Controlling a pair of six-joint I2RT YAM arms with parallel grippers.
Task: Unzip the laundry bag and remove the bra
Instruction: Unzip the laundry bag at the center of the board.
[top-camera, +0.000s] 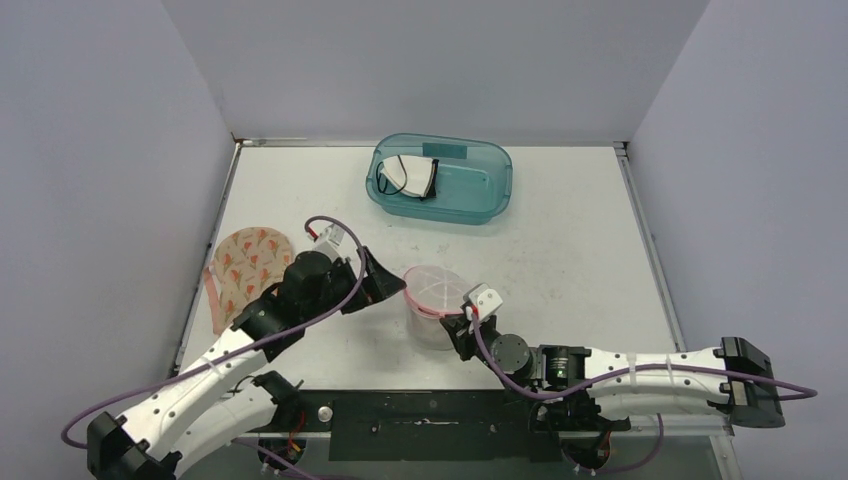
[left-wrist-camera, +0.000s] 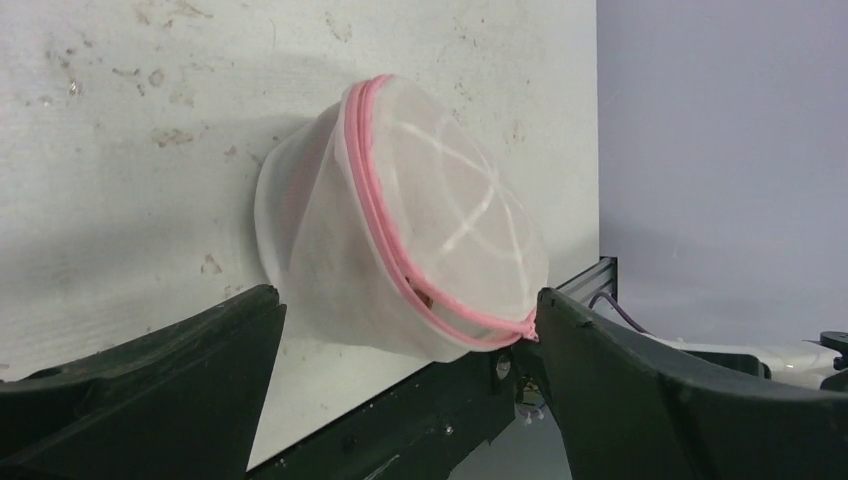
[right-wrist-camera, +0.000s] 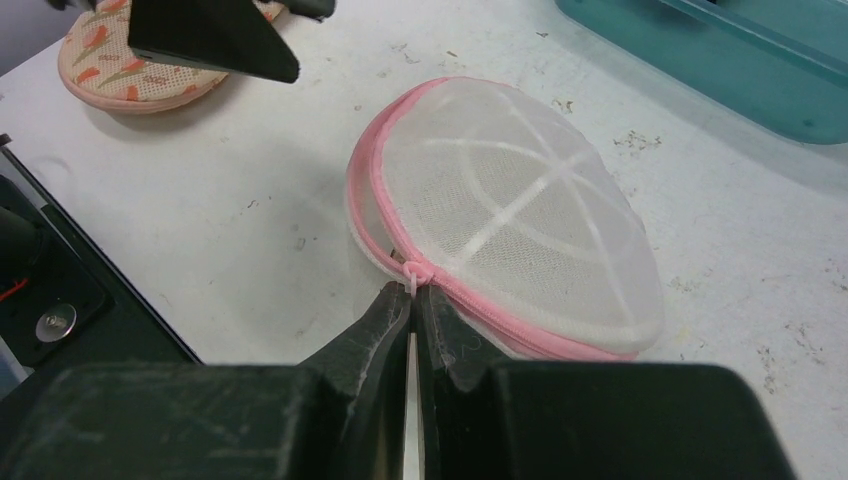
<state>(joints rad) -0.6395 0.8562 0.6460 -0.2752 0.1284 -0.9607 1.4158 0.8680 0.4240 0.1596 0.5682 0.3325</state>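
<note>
The laundry bag is a round white mesh pouch with a pink zipper, on the table between the arms. It also shows in the left wrist view and the right wrist view. My right gripper is shut on the small pink zipper pull at the bag's near rim. My left gripper is open, its tips short of the bag's left side, not touching it. The bra inside is hidden, apart from a brownish sliver in the zipper gap.
A teal plastic bin at the back centre holds a white item with black straps. A floral padded piece lies at the left edge beside the left arm. A black rail runs along the near table edge.
</note>
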